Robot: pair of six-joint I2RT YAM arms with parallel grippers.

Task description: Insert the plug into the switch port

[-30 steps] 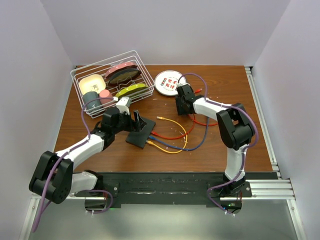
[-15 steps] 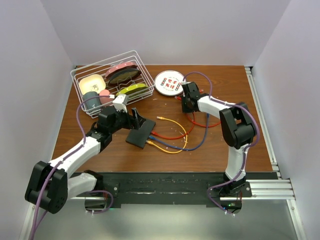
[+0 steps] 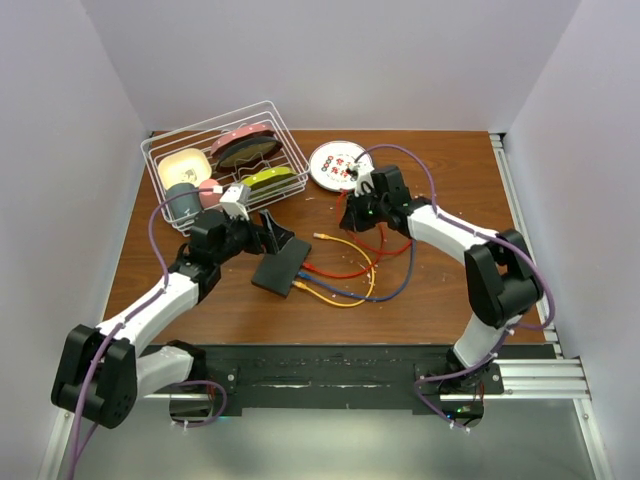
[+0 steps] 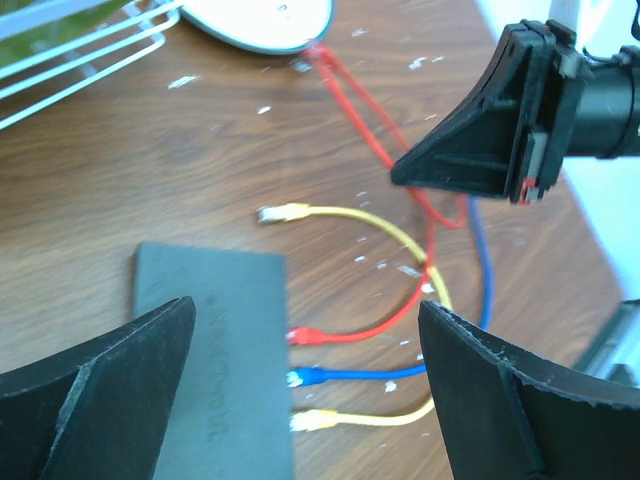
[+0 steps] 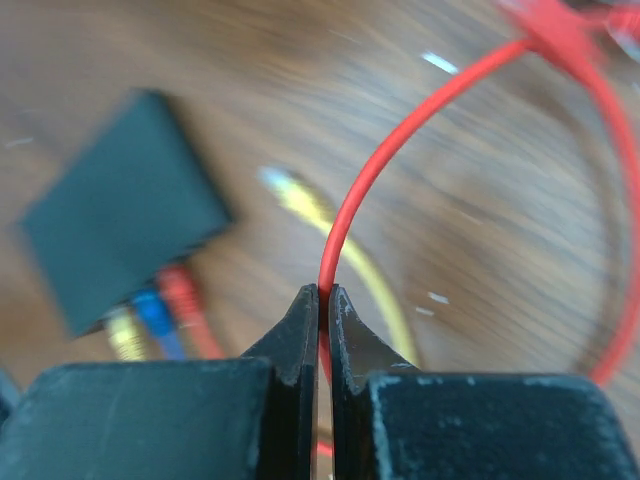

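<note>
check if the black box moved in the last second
No. The black box lies in the same spot and at the same angle below the wire basket, no nearer the front edge of the table.

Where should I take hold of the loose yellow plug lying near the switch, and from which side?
Grip the yellow plug on its boot, just behind the pale tip, coming straight down with the open left claw closing across its sides. It lies flat on the table with nothing crossing it.

Cable tangle point(image 4: 350, 337) (multicoloured) beside switch point(image 4: 215, 340)
</note>
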